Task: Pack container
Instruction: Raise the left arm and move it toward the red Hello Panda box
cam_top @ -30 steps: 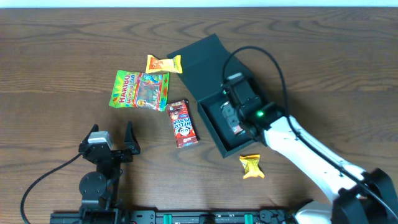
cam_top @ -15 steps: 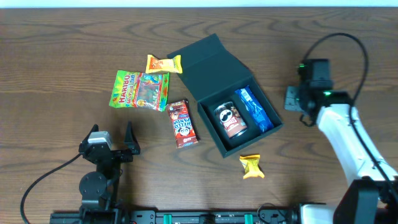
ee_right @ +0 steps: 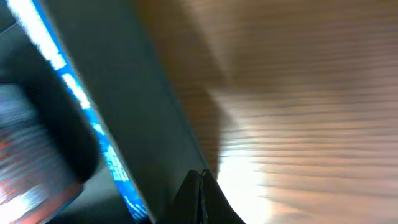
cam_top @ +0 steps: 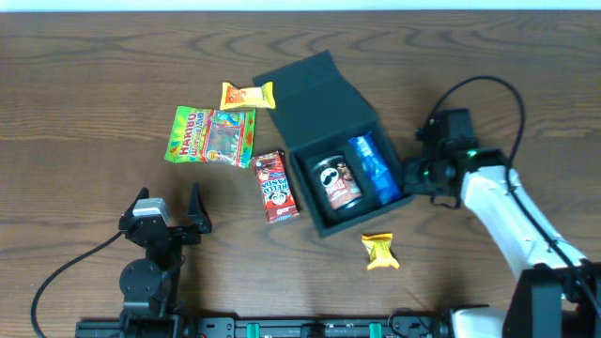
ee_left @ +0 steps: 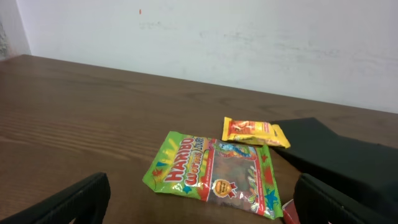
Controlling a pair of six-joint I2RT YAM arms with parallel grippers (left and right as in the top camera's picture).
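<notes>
You see the right gripper [cam_top: 416, 176], fingers pressed together, at the matte dark teal-black square cardboard container [cam_top: 315, 94]'s right wall. The left gripper [cam_top: 169, 199] is spread.

The left arm [cam_top: 146, 258] is black and round-jointed, with a pale grey block [cam_top: 148, 211] on top and a thin trailing cable [cam_top: 66, 272]. Its left hand [cam_top: 168, 194] has dark fingers [ee_left: 74, 199]. The right arm [cam_top: 512, 221] has white shells, black joints, a green light [cam_top: 427, 173] and a looping cable [cam_top: 488, 86].
</notes>
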